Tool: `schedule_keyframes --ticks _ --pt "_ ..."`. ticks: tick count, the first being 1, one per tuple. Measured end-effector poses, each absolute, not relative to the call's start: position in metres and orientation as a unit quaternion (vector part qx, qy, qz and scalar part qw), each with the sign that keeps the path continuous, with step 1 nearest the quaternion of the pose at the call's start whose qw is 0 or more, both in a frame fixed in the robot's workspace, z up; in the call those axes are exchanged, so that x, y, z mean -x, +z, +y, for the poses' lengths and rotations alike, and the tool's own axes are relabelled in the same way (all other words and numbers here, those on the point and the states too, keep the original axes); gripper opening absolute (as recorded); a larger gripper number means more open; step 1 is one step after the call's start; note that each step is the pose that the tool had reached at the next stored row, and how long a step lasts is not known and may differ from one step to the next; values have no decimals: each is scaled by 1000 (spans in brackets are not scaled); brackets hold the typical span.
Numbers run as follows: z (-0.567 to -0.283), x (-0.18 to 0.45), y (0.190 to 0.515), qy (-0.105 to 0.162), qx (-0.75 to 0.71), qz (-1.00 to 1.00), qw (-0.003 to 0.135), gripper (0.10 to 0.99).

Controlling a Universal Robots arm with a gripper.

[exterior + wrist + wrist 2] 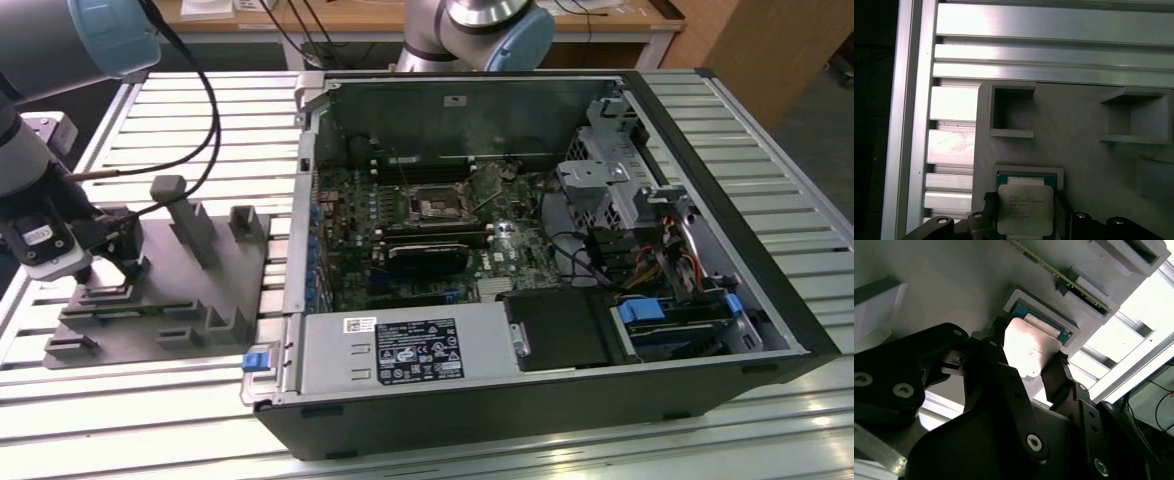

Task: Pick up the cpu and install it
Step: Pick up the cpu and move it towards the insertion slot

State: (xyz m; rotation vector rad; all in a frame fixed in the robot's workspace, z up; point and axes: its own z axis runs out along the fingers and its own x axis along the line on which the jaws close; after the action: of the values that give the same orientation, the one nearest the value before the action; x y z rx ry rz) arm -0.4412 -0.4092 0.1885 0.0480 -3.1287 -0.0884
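While its black fingers press on opposite edges of the cpu, the end effector grasps it. The cpu is at a shallow pocket of the grey fixture block on the worktop.

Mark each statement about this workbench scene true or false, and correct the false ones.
1. The computer case lies open, with the motherboard socket in sight. True.
2. The cpu sits in that socket. False: it is at the grey fixture, outside the case.
3. The gripper is over the grey fixture. True.
4. The cpu's silver top faces away from the wrist cameras. False: both wrist views show the silver top.
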Motion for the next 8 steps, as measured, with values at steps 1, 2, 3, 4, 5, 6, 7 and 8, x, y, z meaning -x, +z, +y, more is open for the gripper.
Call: schedule_keyframes --ticks 1,2,3,4,5,6,7,8 --pt "-409 441 189 -28 -15 -999 6 541" --pt "-409 441 189 -28 -15 -999 6 541" --pt "-409 441 190 -28 -15 -999 6 541" --pt "-409 441 190 -28 -15 -999 5 541" --pt "-409 441 190 -28 -15 -999 5 541" --pt "-409 441 190 -28 -15 -999 5 541" --pt "-409 441 190 -28 -15 -999 6 541" --pt "-409 441 190 -28 -15 -999 5 541"
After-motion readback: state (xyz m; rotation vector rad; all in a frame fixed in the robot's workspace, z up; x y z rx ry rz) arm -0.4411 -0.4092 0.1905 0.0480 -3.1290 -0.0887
